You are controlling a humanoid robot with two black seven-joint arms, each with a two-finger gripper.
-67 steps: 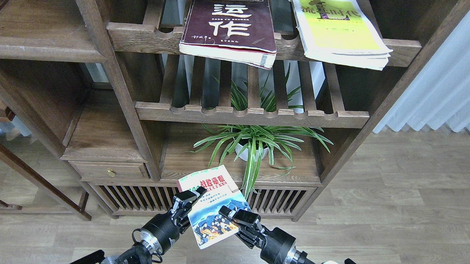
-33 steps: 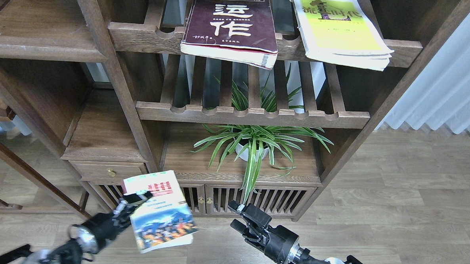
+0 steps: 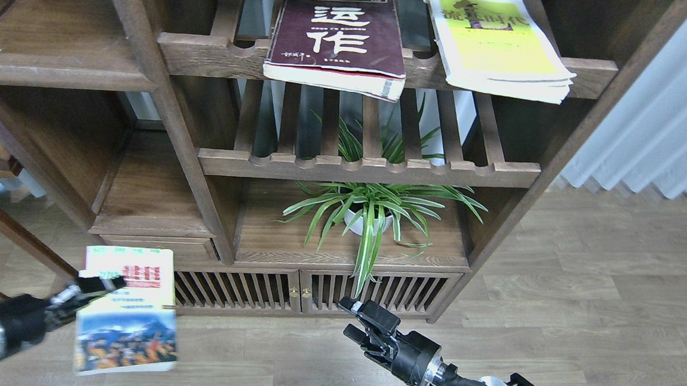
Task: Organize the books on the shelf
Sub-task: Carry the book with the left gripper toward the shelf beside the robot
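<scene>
Leftward went the left gripper since the earlier frames, carrying the small green book from the middle of the view to the lower left, in front of the cabinet's bottom left corner; the right gripper, which had touched the book a second before, had let go and stayed low at centre.

Across most of the view stood the dark brown bookcase, with solid flat boards on its left side and slatted racks with notched front rails in the middle. On the top rack lay the thick maroon book, flat and face up, big white Chinese characters on its cover, its worn pale page edge hanging over the front rail. Just to its right, apart from it, lay the yellow-green book, also flat, with curled, fanned pages at its near edge. A potted spider plant stood on the lower solid board.

The small green book was held face up and slightly blurred: white and green at the top, red lettering beneath, a blue mountain picture across the lower half. The left gripper's jaws pinched its left edge near the top. The right gripper's jaws stood spread, holding nothing.
</scene>
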